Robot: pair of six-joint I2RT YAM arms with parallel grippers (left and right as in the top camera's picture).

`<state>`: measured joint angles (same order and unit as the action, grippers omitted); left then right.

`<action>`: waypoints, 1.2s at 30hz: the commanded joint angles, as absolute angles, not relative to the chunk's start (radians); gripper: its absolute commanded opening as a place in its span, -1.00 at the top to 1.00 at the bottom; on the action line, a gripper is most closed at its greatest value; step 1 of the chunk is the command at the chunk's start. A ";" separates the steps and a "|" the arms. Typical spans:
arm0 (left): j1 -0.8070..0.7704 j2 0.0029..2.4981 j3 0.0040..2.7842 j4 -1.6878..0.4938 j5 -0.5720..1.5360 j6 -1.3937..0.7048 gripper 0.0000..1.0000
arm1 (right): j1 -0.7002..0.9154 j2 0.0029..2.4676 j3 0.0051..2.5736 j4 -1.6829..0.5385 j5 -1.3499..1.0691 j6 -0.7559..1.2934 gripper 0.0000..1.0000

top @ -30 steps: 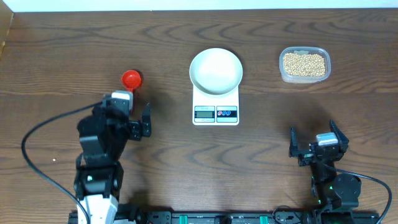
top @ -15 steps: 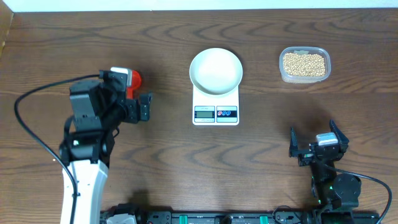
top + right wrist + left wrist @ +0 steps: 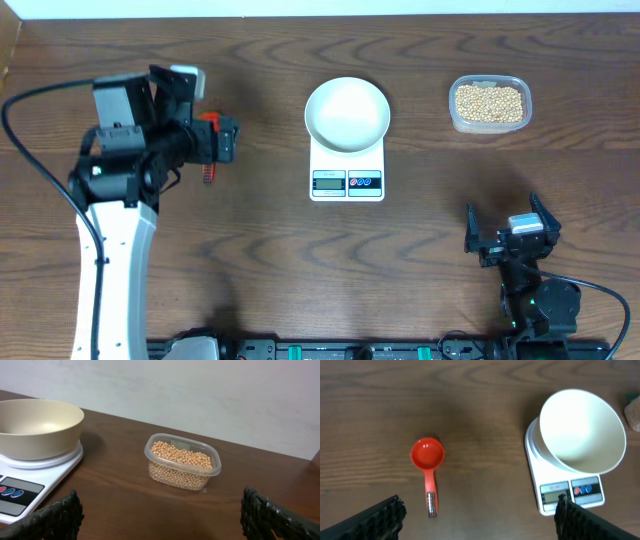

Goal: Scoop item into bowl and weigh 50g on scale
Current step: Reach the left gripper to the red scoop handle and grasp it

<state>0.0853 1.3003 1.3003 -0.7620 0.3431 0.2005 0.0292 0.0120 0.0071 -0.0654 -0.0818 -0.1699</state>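
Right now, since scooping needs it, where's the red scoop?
Left wrist view: the red scoop lies on the table, left of the scale, beneath the left end effector.

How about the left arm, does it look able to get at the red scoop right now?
Probably yes. The left gripper is open and hangs above the scoop, which lies alone on the table with nothing over it or close beside it.
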 commanded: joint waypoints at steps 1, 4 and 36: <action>0.089 1.358 1.397 -0.809 0.360 0.210 -0.95 | 0.035 0.005 0.006 -0.068 -0.088 -0.170 -0.99; 0.090 1.405 1.459 -0.856 0.382 0.242 -0.95 | 0.035 0.005 0.006 -0.068 -0.088 -0.170 -0.99; 0.203 1.841 1.705 -0.971 0.374 0.325 -0.94 | 0.035 0.005 0.006 -0.068 -0.088 -0.170 -0.98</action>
<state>0.2012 1.7786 1.6970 -0.9688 0.4305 0.2966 0.0292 0.0120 0.0071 -0.0654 -0.0822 -0.1699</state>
